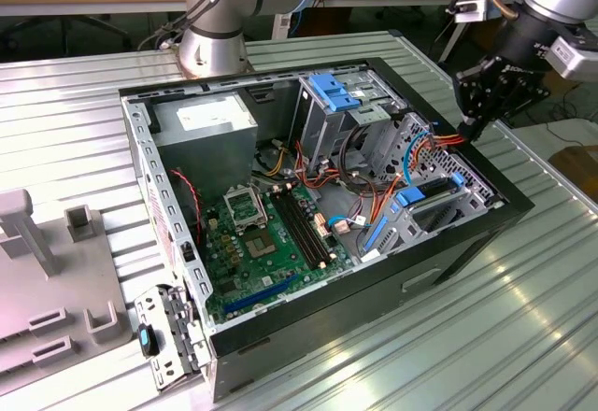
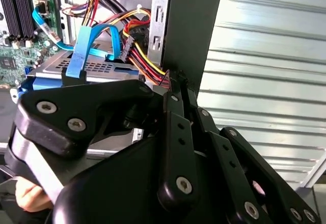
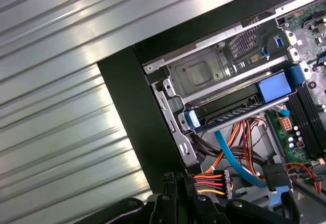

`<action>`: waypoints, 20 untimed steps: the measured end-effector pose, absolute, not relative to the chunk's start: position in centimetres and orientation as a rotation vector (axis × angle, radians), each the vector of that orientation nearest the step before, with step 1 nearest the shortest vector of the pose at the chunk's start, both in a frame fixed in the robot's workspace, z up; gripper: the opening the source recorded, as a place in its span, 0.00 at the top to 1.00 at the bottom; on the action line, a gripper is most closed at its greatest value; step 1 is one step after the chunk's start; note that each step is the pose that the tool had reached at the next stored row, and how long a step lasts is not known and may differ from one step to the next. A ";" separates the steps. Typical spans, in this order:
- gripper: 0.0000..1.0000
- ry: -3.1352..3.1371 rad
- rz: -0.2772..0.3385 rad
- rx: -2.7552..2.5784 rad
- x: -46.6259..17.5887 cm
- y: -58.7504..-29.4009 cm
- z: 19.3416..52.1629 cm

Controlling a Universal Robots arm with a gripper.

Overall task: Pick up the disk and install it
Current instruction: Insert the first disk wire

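The disk [image 1: 428, 195], dark grey with bright blue rails, lies flat in the drive bay at the corner of the open computer case [image 1: 509, 207] on the exterior view's right. Both wrist views show the disk [image 3: 235, 113] [image 2: 86, 69] sitting in that bay, with a blue cable looping over it. My gripper [image 1: 471, 129] hangs just above the case's black wall, beside the bay and apart from the disk. Its fingers [image 2: 174, 107] are nearly shut, their tips gripping the red and yellow power cables [image 3: 210, 182].
The case lies on a ribbed metal table [image 1: 523, 318]. Inside are the motherboard [image 1: 266, 243], a power supply [image 1: 201, 126] and a tall metal cage with a blue latch [image 1: 332, 89]. A second arm's base [image 1: 213, 42] stands behind. A grey fixture plate [image 1: 56, 290] sits on the exterior view's left.
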State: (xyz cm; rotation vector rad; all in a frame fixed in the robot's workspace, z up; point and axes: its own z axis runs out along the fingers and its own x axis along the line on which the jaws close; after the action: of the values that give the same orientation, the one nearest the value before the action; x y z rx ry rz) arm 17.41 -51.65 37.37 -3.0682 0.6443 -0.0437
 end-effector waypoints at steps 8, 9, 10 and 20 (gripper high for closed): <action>0.83 0.763 -0.044 -3.042 17.2 -51.6 37.4; 0.83 0.790 -0.044 -3.035 17.2 -51.6 37.4; 0.83 0.809 -0.044 -3.031 17.2 -51.6 37.4; 0.83 0.988 -0.044 -2.979 17.2 -51.6 37.4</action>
State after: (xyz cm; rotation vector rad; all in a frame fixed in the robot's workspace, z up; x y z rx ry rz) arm 17.19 -51.65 37.36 -2.9788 0.9882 -0.0440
